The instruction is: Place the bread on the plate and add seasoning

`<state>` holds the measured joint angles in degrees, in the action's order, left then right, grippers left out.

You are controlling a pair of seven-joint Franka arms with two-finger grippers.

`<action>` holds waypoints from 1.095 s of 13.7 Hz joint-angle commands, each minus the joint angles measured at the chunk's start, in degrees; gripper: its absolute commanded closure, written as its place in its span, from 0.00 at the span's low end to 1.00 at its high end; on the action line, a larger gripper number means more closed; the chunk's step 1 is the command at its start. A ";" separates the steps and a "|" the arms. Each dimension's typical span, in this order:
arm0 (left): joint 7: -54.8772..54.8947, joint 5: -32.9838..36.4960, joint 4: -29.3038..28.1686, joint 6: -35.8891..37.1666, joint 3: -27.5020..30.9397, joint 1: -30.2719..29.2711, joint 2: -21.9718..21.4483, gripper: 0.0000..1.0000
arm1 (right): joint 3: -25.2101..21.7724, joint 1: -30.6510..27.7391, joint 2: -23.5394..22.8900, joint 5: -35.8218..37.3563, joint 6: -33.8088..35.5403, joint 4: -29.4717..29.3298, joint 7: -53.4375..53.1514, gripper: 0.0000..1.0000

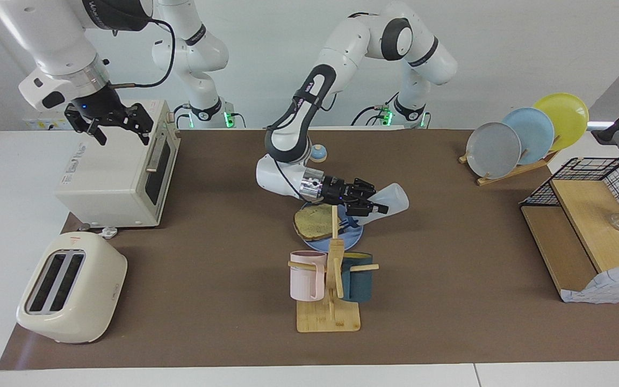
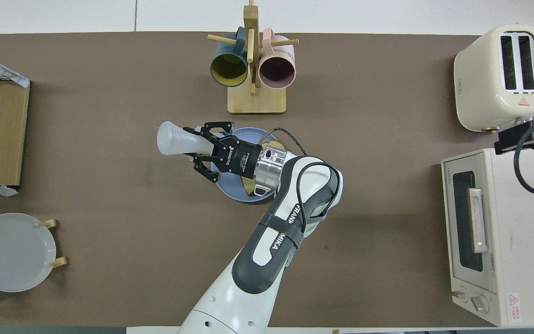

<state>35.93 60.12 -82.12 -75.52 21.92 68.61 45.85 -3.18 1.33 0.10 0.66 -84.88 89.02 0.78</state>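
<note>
The bread (image 1: pixel 314 222) lies on the periwinkle plate (image 1: pixel 353 235) at mid-table; in the overhead view my left arm covers most of the bread (image 2: pixel 274 150) and plate (image 2: pixel 228 185). My left gripper (image 1: pixel 376 201) is shut on the seasoning (image 1: pixel 394 200), a translucent bottle tipped on its side over the plate's edge toward the left arm's end. Its base points away from the bread and its cap end is hidden among the fingers. From overhead, the left gripper (image 2: pixel 193 144) and seasoning (image 2: pixel 173 139) jut past the plate's rim. My right gripper (image 1: pixel 121 134) waits open above the toaster oven (image 1: pixel 116 177).
A wooden mug rack (image 1: pixel 330 318) with a pink and a teal mug stands just farther from the robots than the plate. A blue-domed bell (image 1: pixel 317 153) sits nearer to them. A cream toaster (image 1: pixel 70 287), a plate rack (image 1: pixel 524 137) and a wire-and-wood shelf (image 1: pixel 583 226) line the table's ends.
</note>
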 commanded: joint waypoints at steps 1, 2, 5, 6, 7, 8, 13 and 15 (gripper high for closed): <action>0.19 0.61 -2.87 1.77 0.67 3.63 -0.42 1.00 | 0.28 -0.27 0.34 0.13 -1.25 0.81 1.33 0.00; 0.19 0.52 -2.87 1.95 0.67 3.72 -0.50 1.00 | 0.20 -0.27 0.43 0.13 -1.25 0.81 1.33 0.00; 0.10 0.87 -3.75 0.29 0.93 1.71 -0.50 1.00 | 0.28 -0.10 0.34 0.13 -1.25 0.81 1.33 0.00; 0.02 1.14 -3.75 -0.15 0.93 0.31 -0.42 1.00 | 0.28 -0.10 0.43 0.13 -1.16 0.81 1.33 0.00; 0.02 1.66 -3.75 -0.94 0.93 -0.40 -0.33 1.00 | 0.28 -0.18 0.34 0.13 -1.25 0.81 1.33 0.00; 0.10 2.71 -3.75 -1.47 0.93 -1.02 -0.33 1.00 | 0.28 -0.18 0.43 0.13 -1.16 0.81 1.33 0.00; 0.10 2.11 -3.66 -0.69 0.84 0.98 -0.41 1.00 | 0.28 -0.27 0.43 0.13 -0.99 0.90 1.42 0.00; 0.19 0.44 -3.57 0.63 0.84 3.71 -0.59 1.00 | 0.28 -0.27 0.43 0.13 -0.90 0.90 1.42 0.00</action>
<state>35.94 61.55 -85.15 -76.32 22.28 69.51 45.87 -3.11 1.36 0.10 0.66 -84.88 89.02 0.78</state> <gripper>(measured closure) 0.537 0.000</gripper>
